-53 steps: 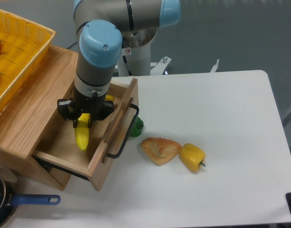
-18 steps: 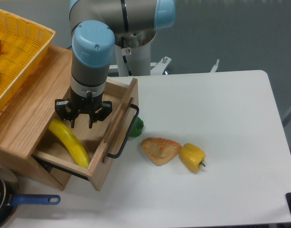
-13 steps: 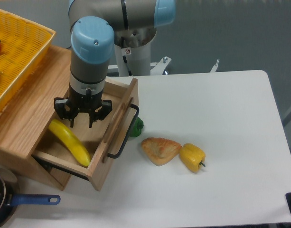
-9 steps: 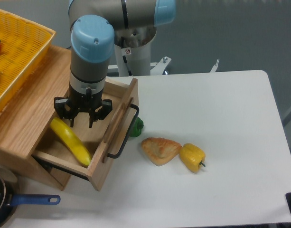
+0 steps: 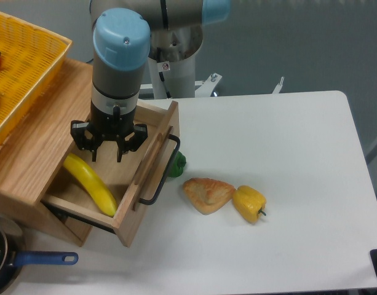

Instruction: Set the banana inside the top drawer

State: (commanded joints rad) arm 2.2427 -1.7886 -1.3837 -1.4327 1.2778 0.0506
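The banana [image 5: 90, 184] lies diagonally inside the pulled-out top drawer [image 5: 152, 165] at left of frame; above it the claw [image 5: 106, 150] hangs spread, gripping nothing.

The drawer front [image 5: 152, 165] hides most of a green item [image 5: 178, 163].

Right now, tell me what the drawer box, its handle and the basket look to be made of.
Top drawer: light oak-like wood, matte, visible grain. Handle: thin black bar, probably metal. Basket: yellow open mesh, likely plastic, though that is uncertain.
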